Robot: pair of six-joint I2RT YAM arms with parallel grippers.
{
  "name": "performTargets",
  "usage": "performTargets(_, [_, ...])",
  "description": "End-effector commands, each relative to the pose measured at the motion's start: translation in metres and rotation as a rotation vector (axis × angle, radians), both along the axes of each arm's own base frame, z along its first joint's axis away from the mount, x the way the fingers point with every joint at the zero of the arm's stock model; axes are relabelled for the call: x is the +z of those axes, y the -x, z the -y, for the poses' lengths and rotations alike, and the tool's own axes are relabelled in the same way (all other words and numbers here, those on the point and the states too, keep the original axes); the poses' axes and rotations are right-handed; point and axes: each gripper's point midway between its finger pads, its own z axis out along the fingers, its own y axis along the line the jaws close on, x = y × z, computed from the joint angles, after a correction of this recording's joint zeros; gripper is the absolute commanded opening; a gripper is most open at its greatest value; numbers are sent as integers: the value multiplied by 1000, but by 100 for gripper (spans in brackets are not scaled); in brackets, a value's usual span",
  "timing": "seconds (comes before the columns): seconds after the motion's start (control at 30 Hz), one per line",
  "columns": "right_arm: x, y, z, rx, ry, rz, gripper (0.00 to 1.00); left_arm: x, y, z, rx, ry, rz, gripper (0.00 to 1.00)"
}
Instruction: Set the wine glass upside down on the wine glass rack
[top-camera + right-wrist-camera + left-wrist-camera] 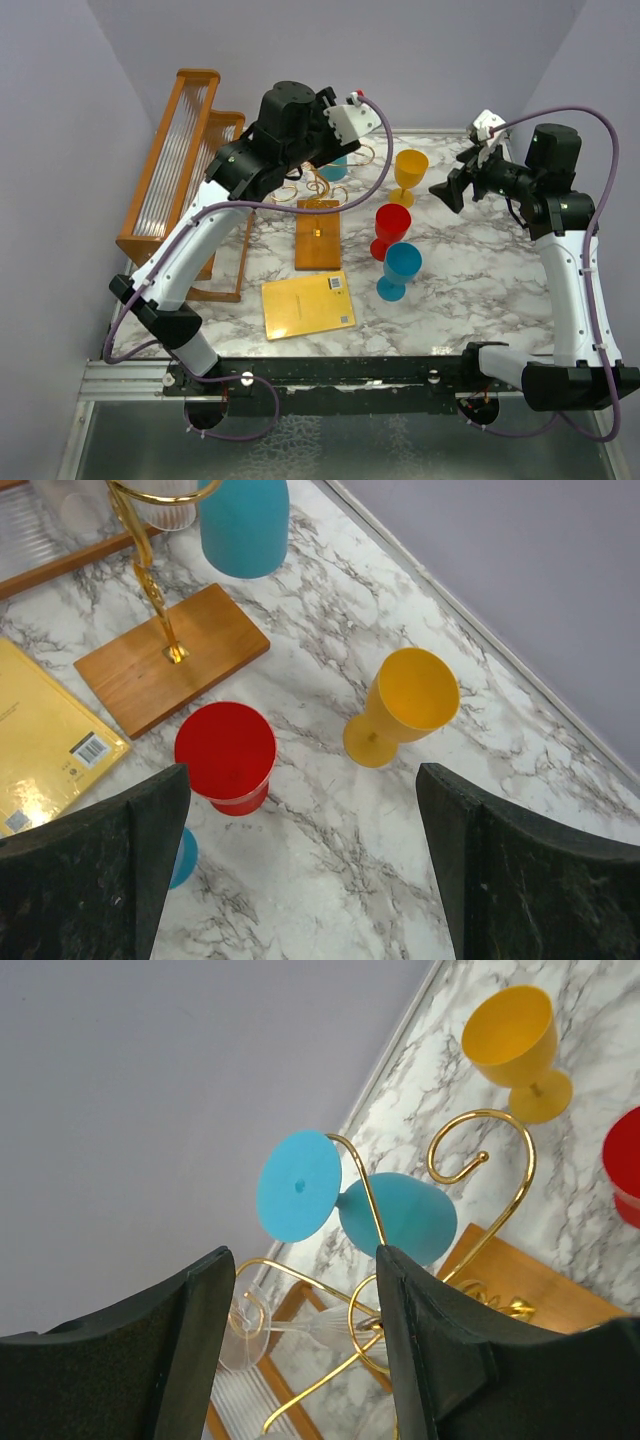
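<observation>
The wine glass rack is a thin gold wire stand on a brown wooden base, left of the table's middle. A blue wine glass hangs upside down from one curled arm, its foot above the wire; the glass is partly hidden under my left arm. My left gripper is open just short of it, nothing between its fingers. A clear glass hangs lower on the rack. My right gripper is open and empty above bare marble, beside the yellow glass.
A yellow glass, a red glass and another blue glass stand upright right of the rack. A yellow book lies in front of the base. A large wooden frame with clear rods stands along the left wall.
</observation>
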Motion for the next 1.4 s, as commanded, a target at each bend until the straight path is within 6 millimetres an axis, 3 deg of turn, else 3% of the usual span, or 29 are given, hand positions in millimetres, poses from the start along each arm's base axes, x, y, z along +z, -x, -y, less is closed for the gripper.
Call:
performTargets(0.0, [10, -13, 14, -101, 10, 45, 94, 36, 20, -8, 31, 215, -33, 65])
performTargets(0.27, [5, -39, 33, -233, 22, 37, 95, 47, 10, -40, 177, 251, 16, 90])
performTargets(0.5, [-20, -80, 42, -290, 41, -17, 93, 69, 8, -63, 270, 318, 66, 97])
performTargets(0.73, [-56, -130, 55, -404, 38, -119, 89, 85, 10, -89, 332, 340, 109, 99])
performTargets(1.03, [-104, -184, 51, -463, 68, -246, 77, 83, 12, -94, 327, 333, 102, 98])
performTargets(1.37, [-153, -201, 34, -453, 141, -372, 55, 76, 10, -92, 327, 318, 87, 98])
